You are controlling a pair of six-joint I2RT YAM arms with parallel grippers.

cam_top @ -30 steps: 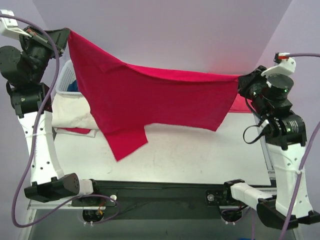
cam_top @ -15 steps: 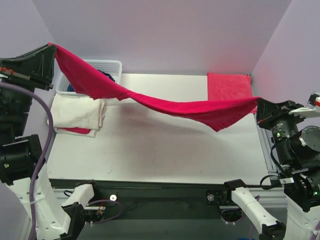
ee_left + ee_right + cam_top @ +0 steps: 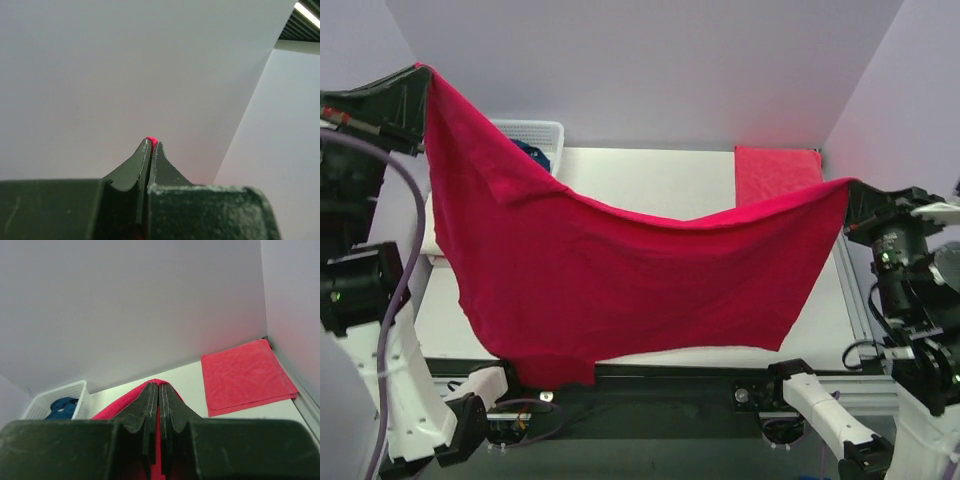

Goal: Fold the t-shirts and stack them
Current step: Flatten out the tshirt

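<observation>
The large crimson red t-shirt point(image 3: 620, 280) hangs spread in the air between both grippers and covers most of the table. My left gripper point(image 3: 420, 72) is shut on its upper left corner, high at the left; a red tip shows between the fingers in the left wrist view point(image 3: 151, 140). My right gripper point(image 3: 847, 187) is shut on its right corner; red cloth point(image 3: 125, 400) shows at the jaws. The dark blue t-shirt point(image 3: 528, 152) lies in the basket, also seen in the right wrist view point(image 3: 62, 407). The cream-white t-shirt is hidden behind the red one.
A white lattice basket point(image 3: 542, 130) stands at the back left. A folded red cloth point(image 3: 775, 170) lies flat at the back right corner of the table, also in the right wrist view point(image 3: 245, 375). The shirt's lower hem hangs over the near table edge point(image 3: 670, 362).
The red shirt has swung from a narrow stretched band into a wide hanging sheet toward the near edge. The right gripper has risen a little; the cream-white shirt is now covered.
</observation>
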